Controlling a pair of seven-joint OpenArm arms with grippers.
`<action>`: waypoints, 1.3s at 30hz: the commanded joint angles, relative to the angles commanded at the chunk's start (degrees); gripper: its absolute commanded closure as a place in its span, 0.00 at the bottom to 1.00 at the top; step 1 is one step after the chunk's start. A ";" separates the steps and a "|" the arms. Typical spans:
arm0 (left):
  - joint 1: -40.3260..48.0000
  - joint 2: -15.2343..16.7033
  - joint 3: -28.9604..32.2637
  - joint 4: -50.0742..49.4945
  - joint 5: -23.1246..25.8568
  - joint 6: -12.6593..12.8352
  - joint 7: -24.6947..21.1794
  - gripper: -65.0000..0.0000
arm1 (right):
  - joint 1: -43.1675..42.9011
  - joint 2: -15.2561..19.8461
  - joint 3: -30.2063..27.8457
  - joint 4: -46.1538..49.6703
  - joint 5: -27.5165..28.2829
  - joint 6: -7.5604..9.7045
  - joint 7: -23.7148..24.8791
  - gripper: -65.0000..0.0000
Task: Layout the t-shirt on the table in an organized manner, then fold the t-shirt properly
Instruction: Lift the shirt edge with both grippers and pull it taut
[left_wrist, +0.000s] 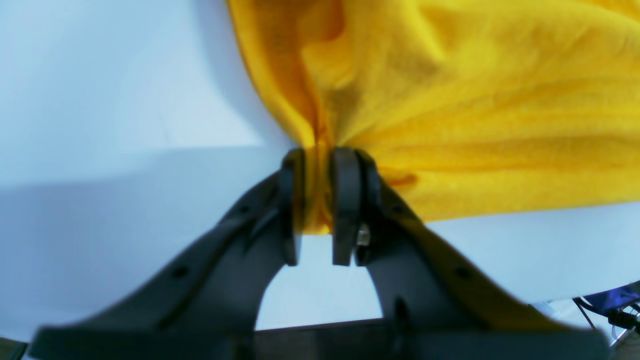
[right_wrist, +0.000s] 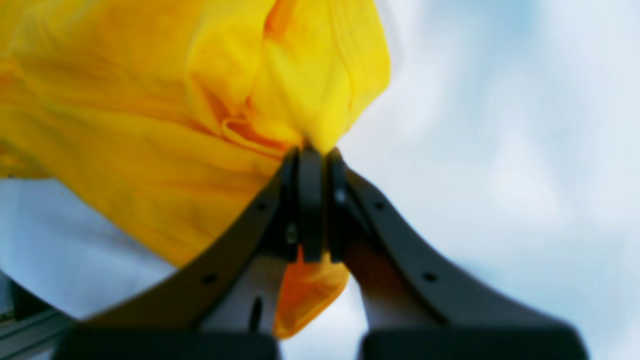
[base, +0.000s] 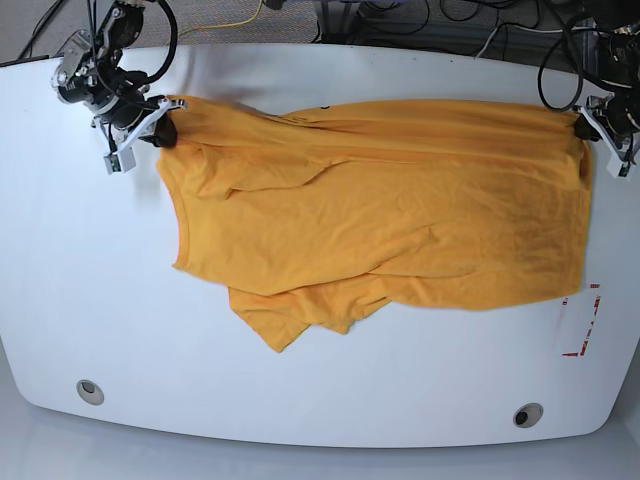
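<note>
Both the left end effector (left_wrist: 317, 200) and the right end effector (right_wrist: 316, 200) are clamped tight on bunched edges of the t-shirt (base: 380, 215). It lies spread across the desk (base: 90, 290), one sleeve tucked partly under the body, any lettering hidden.

cables (base: 420, 25): dark tangle beyond far edge | yellow cable (base: 235, 18): same strip

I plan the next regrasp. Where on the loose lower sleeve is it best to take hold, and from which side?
Probably grip the sleeve at its outer hem corner, coming from the near table edge: that corner pokes out past the t-shirt body, lying flat over bare tabletop.
</note>
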 joint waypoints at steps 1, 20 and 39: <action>0.70 0.09 0.00 1.58 0.00 0.00 0.00 0.91 | -1.05 0.09 0.00 1.05 0.00 0.00 0.00 1.00; 10.37 1.49 -0.18 14.42 0.00 0.00 4.84 0.90 | -13.63 0.09 0.09 7.56 0.09 0.00 0.00 1.00; 10.20 1.23 -0.18 14.42 0.18 0.00 4.92 0.70 | -14.33 -0.09 2.64 9.49 0.09 0.00 0.00 0.52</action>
